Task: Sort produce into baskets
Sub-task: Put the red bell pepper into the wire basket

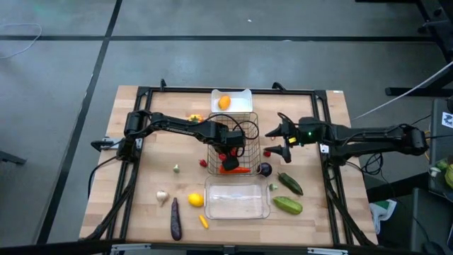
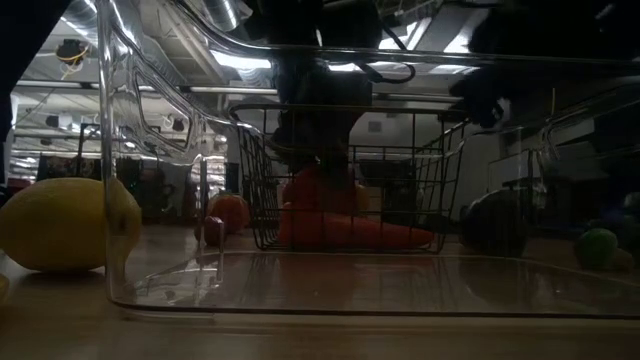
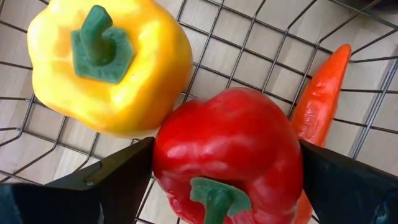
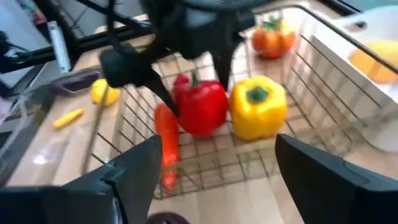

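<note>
— Sorting looks only partly done, right?

— Yes. The left gripper (image 3: 227,163) is down inside the deep square metal wire basket (image 1: 231,144). Its two dark fingers (image 3: 118,177) sit on both sides of the shiny red pepper (image 3: 227,155), so I think it is grasping that pepper or just setting it down.

— What else is in that basket?

— A yellow pepper with a green stem (image 3: 109,62) touches the red one, and a long orange carrot (image 3: 320,99) lies just beside the gripper's other finger.

— And the other baskets?

— The small white rectangular tray (image 1: 231,95), beyond the wire basket from the gripper, holds one orange fruit (image 1: 224,102). The shallow clear plastic rectangular tray (image 1: 237,198) looks bare.

— What is the right gripper (image 1: 277,141) doing?

— It hangs just beside the wire basket with its fingers spread wide and nothing in them.

— What is left?

— Lots. On the table lie a yellow lemon (image 1: 195,200), a long purple eggplant (image 1: 175,218), a white garlic (image 1: 162,194), a round dark purple eggplant (image 1: 265,169), a green cucumber and a dark green pepper, plus some tiny bits. I'd say most of the job is still ahead.
</note>
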Action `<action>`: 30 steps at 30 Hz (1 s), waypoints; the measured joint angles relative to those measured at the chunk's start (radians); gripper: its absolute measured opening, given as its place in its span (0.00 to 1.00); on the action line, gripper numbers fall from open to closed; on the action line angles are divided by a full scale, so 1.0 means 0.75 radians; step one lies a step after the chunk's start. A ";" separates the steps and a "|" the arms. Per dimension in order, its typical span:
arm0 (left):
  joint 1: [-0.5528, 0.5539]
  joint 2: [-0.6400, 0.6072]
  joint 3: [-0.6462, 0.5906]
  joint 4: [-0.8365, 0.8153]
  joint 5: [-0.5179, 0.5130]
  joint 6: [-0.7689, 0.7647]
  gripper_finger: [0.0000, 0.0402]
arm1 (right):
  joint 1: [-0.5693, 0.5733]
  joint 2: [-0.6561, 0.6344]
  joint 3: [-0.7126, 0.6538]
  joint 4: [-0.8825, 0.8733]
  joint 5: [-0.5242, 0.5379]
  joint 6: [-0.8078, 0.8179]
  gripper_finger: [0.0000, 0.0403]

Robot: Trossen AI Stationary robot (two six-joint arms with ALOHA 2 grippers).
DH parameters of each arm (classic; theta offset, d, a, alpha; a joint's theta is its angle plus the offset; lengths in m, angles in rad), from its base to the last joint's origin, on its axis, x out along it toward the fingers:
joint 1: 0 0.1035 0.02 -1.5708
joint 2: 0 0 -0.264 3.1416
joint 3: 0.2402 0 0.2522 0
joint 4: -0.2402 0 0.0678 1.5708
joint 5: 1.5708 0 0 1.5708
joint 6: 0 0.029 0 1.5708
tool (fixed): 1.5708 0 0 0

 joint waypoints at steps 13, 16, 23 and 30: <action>0.000 0.000 0.000 0.000 0.000 0.000 0.91 | 0.001 -0.267 -0.246 -0.007 0.114 0.002 0.77; 0.000 0.000 0.000 0.000 0.000 0.000 0.91 | 0.001 -0.287 -0.270 -0.006 0.114 0.001 0.77; 0.000 0.001 0.000 0.000 0.000 0.000 0.91 | 0.001 -0.284 -0.273 -0.091 0.114 0.001 0.77; 0.000 0.001 -0.001 0.000 0.000 0.000 0.92 | 0.001 -0.279 -0.273 -0.114 0.113 0.001 0.77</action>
